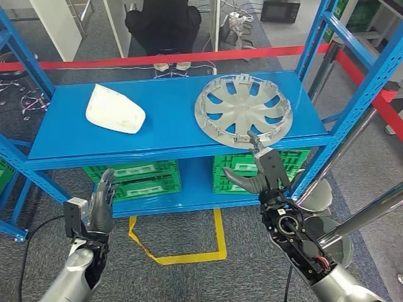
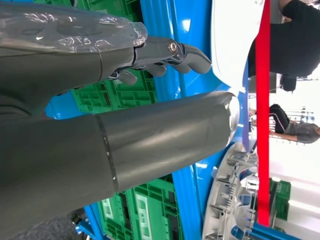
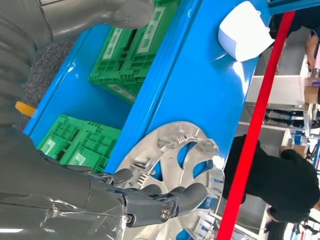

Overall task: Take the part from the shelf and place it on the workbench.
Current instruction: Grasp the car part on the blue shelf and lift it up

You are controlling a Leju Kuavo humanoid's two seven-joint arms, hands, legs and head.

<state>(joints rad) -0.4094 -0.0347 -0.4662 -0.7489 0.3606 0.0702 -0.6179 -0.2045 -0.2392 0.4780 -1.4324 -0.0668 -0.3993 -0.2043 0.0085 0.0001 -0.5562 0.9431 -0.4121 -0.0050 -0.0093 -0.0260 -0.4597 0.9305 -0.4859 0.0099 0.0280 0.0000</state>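
A silver wheel cover (image 1: 243, 108) lies flat on the right half of the blue shelf board (image 1: 171, 129); it also appears as the wheel cover (image 3: 171, 165) and the wheel cover (image 2: 232, 200) in the wrist views. A white curved part (image 1: 115, 109) lies on the left half, also seen as the white part (image 3: 243, 31) and the white part (image 2: 231, 40). My right hand (image 1: 262, 170) is raised just in front of the shelf edge below the wheel cover, fingers (image 3: 181, 195) apart and holding nothing. My left hand (image 1: 101, 202) hangs lower, in front of the left side, fingers (image 2: 177, 54) extended and empty.
Green crates (image 1: 142, 178) sit on the lower shelf board. Blue uprights (image 1: 368, 85) frame the shelf on both sides. A red barrier tape (image 1: 157, 60) runs behind it, with a person in dark clothes (image 1: 164, 25) seated beyond. Yellow floor tape (image 1: 190, 251) marks the carpet below.
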